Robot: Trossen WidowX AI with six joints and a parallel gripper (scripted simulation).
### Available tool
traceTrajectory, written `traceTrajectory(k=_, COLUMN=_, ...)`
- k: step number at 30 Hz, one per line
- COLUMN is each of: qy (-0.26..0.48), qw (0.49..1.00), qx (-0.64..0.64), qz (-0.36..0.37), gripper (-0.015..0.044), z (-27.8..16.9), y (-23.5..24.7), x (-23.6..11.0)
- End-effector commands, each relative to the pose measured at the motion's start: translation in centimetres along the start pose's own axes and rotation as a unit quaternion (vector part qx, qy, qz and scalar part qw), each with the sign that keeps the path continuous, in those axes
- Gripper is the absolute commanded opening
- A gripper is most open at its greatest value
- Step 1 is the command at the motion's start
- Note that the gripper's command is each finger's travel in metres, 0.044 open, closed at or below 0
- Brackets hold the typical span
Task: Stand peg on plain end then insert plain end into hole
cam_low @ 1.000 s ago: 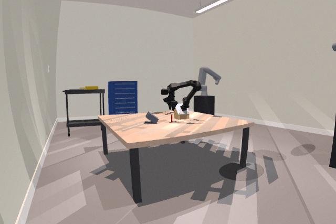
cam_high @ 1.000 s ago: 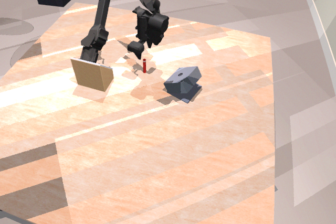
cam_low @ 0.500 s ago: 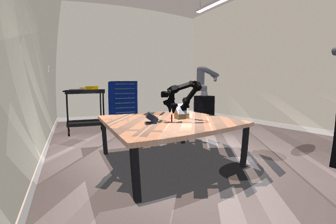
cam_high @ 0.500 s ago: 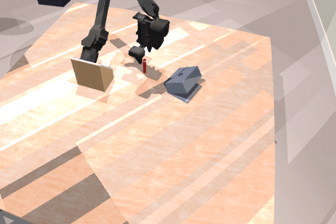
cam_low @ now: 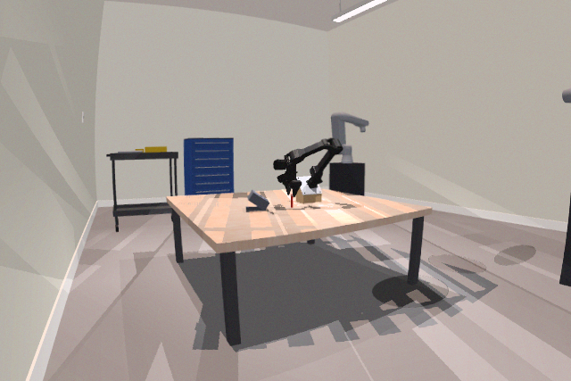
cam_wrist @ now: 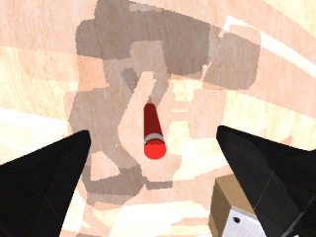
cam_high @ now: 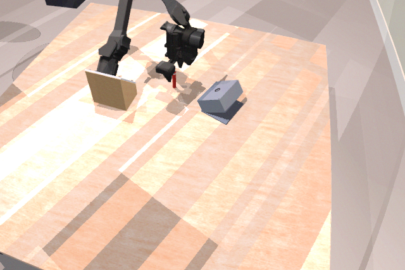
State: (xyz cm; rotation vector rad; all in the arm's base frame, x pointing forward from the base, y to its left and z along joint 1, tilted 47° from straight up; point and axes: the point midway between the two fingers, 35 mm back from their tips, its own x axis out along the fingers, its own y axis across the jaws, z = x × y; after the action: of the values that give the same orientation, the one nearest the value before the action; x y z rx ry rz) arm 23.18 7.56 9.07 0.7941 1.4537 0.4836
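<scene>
One arm (cam_high: 121, 21) arches over, fingers spread wide (gripping nothing) above the upright peg (cam_wrist: 153, 133).

No text, label, brand, number or sign can be read in any of the views. The faces of the sloped panel (cam_high: 219, 96), the tan box (cam_high: 110, 90) at the arm's foot, the blue drawer cabinet (cam_low: 208, 165) and the peg (cam_high: 174, 79) are shown without legible markings.
</scene>
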Motion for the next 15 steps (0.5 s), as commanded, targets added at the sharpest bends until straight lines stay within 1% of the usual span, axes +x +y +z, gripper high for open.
traceTrajectory(k=1, qy=0.003, qw=1.000, qx=0.005, qz=0.002, gripper=0.0440, z=-0.2, y=0.0, x=0.7)
traceTrajectory(k=15, qy=0.004, qw=1.000, qx=0.005, qz=0.005, gripper=0.0440, z=-0.5, y=0.1, x=2.9)
